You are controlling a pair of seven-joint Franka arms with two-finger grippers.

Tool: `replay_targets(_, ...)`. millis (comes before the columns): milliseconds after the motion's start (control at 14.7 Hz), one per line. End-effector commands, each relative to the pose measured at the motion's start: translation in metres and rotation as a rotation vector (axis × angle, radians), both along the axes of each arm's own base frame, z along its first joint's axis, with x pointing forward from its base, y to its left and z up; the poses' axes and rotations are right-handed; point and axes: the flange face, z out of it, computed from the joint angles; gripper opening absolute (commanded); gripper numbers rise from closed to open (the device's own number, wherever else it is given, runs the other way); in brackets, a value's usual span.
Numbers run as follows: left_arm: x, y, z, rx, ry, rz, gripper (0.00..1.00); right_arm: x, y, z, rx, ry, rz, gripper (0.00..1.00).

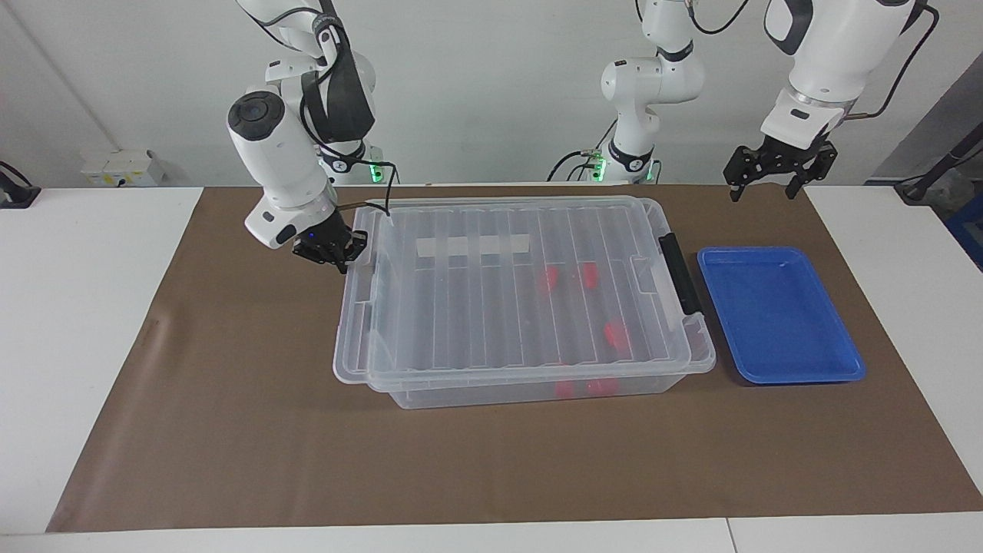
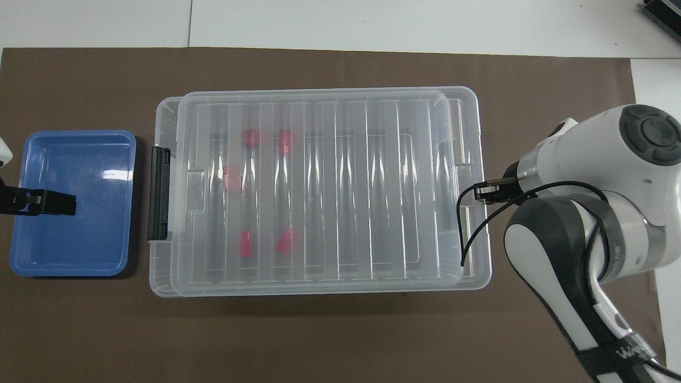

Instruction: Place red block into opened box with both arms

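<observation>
One clear box, nearly lidded, five red blocks inside, two grippers, one blue tray.

Nearest the robots, the left gripper hangs over the blue tray, jaws spread wide and empty. The right gripper sits at the lid edge toward the right arm's end, fingertips together; whether it pinches the lid's tab cannot be told. The ribbed lid covers almost the whole box, offset slightly toward that end. Through it show five red blocks: two nearer the robots, one midway, two farther.
</observation>
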Motion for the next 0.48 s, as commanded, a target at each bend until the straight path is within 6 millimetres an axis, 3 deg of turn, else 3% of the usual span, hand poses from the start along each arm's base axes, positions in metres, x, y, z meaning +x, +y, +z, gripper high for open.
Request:
replay_targets(0, -0.003, 0.002, -0.001, -0.012, 0.01, 0.003, 1.0, -0.01, 0.01, 0.005, 0.02, 0.007, -0.009, 0.0)
replay_targets(409, -0.002, 0.002, -0.001, -0.012, 0.008, 0.003, 1.0, -0.011, 0.021, 0.006, 0.025, -0.004, 0.007, 0.0)
